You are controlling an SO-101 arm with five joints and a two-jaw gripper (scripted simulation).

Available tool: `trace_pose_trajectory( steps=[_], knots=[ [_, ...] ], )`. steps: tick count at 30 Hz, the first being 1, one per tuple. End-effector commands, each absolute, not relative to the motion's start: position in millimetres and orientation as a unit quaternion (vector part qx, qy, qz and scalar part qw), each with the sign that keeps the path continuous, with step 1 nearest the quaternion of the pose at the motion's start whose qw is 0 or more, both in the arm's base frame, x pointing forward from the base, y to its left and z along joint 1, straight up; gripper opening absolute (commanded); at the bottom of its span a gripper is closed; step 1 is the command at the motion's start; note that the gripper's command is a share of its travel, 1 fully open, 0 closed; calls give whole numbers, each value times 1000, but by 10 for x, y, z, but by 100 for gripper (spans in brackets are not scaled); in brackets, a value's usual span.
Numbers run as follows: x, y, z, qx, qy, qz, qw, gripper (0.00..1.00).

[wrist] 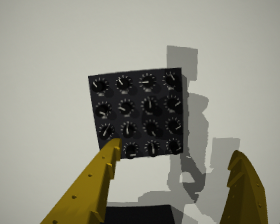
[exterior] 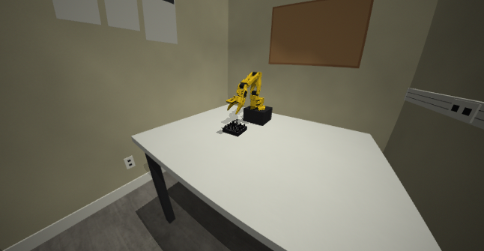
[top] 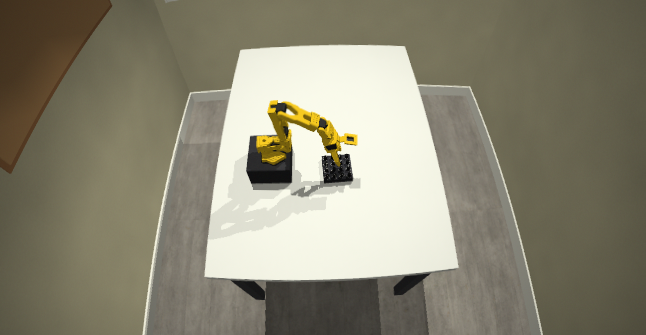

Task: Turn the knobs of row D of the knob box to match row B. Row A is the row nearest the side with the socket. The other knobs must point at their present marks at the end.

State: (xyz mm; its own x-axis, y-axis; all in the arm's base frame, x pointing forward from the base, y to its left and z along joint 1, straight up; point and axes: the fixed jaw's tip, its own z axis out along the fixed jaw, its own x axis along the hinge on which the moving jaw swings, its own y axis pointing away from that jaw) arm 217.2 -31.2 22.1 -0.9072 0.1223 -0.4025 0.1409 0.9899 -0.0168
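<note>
The black knob box (top: 338,169) (exterior: 234,129) (wrist: 139,112) lies flat on the white table (top: 325,231), to the right of the arm's base. It carries a four-by-four grid of small black knobs with pale pointer marks; the marks are too small to read. My yellow gripper (top: 343,153) (exterior: 233,109) (wrist: 176,151) hangs a little above the box with its jaws apart and nothing between them. In the wrist view the left jaw's tip covers the box's near left corner, and the right jaw stands over bare table to the right of the box. No knob is gripped.
The arm stands on a black block (top: 269,171) (exterior: 257,115) just left of the knob box. The table edges are far from the box on all sides. A power strip (exterior: 449,107) is fixed to the wall.
</note>
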Motion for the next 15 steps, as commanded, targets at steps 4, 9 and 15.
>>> trace_pose_trajectory(
  steps=[4, 9, 15],
  knots=[
    [2209, -297, 230, 70, 975, -20, 210, 40],
    [2209, -300, 230, 72, 975, -20, 210, 40],
    [2208, -301, 230, 73, 975, -20, 210, 40]
  ],
)
